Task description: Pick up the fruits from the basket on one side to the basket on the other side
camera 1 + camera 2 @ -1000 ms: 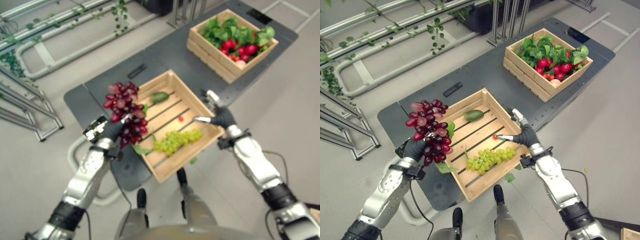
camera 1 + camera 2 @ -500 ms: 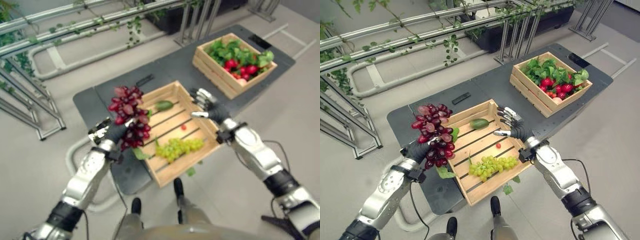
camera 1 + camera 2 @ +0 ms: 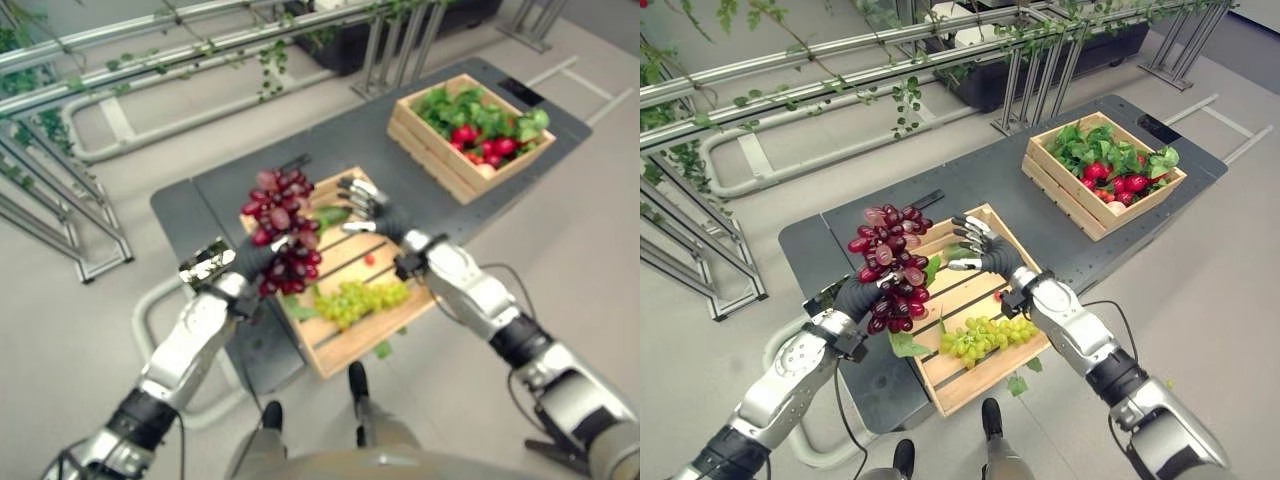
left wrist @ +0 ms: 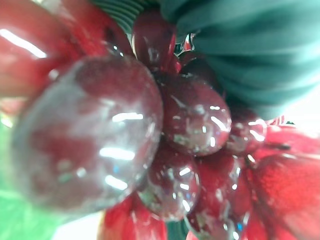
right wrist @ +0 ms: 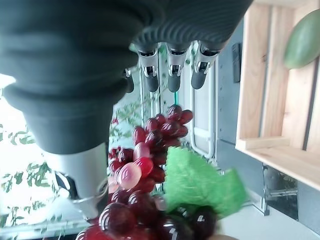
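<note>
A: Where are the red grapes point(image 3: 890, 268)?

B: Up in the air, gripped in the left hand point(image 3: 854, 298), above the left edge of the near crate point(image 3: 985, 375). Fingers curled round the bunch from below.

A: And the right hand point(image 3: 985, 252)?

B: Just beside the bunch, over the crate, fingers straight and spread, holding nothing.

A: Anything more from the wrist views?

B: Left wrist: glossy red grapes, very close. Right wrist: the bunch with a green leaf point(image 5: 200, 185), past the straight fingers point(image 5: 173, 75).

A: Hard to see?

B: The left fingers, mostly hidden behind the grapes. Inside the crate: green grapes point(image 3: 985, 335), a green fruit point(image 5: 302, 42), a small red fruit point(image 3: 368, 259). Far crate point(image 3: 1102, 172) on the counter point(image 3: 990, 190) full of leaves and red fruit.
</note>
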Robot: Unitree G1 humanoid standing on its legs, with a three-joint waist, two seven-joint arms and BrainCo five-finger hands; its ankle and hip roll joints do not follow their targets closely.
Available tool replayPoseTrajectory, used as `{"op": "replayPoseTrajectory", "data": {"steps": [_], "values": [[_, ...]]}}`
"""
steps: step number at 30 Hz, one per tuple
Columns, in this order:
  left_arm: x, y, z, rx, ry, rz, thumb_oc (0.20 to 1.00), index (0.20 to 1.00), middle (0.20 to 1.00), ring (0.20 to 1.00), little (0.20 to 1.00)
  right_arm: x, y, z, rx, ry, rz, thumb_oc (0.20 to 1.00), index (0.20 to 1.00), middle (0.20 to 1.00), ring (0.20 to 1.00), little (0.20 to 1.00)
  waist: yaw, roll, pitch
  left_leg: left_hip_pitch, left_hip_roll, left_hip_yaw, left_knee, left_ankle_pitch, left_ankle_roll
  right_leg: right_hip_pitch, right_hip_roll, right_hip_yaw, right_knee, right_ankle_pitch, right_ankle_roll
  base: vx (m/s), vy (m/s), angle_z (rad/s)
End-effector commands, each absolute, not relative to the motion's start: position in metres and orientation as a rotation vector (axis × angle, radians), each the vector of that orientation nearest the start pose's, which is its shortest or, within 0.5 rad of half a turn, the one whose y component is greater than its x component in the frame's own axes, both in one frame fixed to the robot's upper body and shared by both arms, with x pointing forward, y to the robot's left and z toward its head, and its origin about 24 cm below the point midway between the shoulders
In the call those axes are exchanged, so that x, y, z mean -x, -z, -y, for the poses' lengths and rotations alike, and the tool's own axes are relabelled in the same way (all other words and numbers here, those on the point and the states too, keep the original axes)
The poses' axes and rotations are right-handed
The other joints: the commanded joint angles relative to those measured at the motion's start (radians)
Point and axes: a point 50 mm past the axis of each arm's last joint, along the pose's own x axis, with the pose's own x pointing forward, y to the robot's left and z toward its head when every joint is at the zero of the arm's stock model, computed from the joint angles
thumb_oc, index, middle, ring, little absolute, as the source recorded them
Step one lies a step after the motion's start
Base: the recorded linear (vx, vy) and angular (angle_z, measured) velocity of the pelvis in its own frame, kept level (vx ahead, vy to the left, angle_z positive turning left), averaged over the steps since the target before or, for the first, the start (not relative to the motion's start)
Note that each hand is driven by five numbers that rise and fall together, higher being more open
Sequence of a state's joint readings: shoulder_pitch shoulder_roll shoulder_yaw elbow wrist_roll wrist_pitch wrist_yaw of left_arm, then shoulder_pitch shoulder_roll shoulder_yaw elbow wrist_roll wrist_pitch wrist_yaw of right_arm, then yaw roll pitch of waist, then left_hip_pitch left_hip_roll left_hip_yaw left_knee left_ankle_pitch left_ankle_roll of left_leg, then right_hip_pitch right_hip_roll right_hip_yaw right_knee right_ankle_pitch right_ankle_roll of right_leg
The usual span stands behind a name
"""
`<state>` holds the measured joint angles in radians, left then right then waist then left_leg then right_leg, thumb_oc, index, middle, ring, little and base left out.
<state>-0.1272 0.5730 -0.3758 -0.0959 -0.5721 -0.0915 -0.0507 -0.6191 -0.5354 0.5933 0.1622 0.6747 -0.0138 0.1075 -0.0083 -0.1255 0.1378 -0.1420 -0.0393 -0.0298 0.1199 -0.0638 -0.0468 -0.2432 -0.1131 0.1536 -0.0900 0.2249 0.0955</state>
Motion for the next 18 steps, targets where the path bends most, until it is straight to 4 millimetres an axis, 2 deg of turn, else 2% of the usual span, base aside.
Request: {"op": "replayPoseTrajectory", "data": {"steps": [1, 8, 14, 18], "values": [[-0.263, -0.123, -0.135, 0.04, 0.557, 0.257, 0.2, 0.2, 0.2, 0.2, 0.2, -0.331, -0.167, 0.084, 0.084, -0.702, 0.256, 1.0, 1.0, 1.0, 1.0, 1.0, 0.021, 0.038, -0.051, -0.008, -0.032, -0.037, -0.115, 0.007, 0.042, 0.071, 0.019, -0.017, 0.057, -0.185, 0.063, 0.01, -0.001, 0.06], [-0.265, -0.126, -0.138, -0.007, 0.55, 0.271, 0.2, 0.2, 0.2, 0.2, 0.2, -0.334, -0.16, 0.083, 0.1, -0.662, 0.251, 1.0, 1.0, 1.0, 1.0, 1.0, 0.024, 0.043, -0.055, -0.005, -0.032, -0.039, -0.117, 0.006, 0.043, 0.077, 0.019, -0.017, 0.056, -0.187, 0.062, 0.0, -0.001, 0.01], [-0.268, -0.131, -0.162, -0.159, 0.489, 0.292, 0.2, 0.2, 0.2, 0.2, 0.2, -0.336, -0.151, 0.1, 0.203, -0.595, 0.246, 1.0, 1.0, 1.0, 1.0, 1.0, 0.026, 0.052, -0.064, -0.001, -0.035, -0.042, -0.118, 0.002, 0.042, 0.083, 0.018, -0.018, 0.053, -0.193, 0.061, 0.0, 0.0, 0.0], [-0.27, -0.144, -0.184, -0.299, 0.45, 0.308, 0.2, 0.2, 0.2, 0.2, 0.2, -0.334, -0.144, 0.12, 0.268, -0.523, 0.243, 1.0, 1.0, 1.0, 1.0, 1.0, 0.024, 0.065, -0.068, 0.002, -0.033, -0.043, -0.119, 0.002, 0.04, 0.087, 0.017, -0.021, 0.05, -0.193, 0.063, 0.0, 0.0, 0.0]]}}
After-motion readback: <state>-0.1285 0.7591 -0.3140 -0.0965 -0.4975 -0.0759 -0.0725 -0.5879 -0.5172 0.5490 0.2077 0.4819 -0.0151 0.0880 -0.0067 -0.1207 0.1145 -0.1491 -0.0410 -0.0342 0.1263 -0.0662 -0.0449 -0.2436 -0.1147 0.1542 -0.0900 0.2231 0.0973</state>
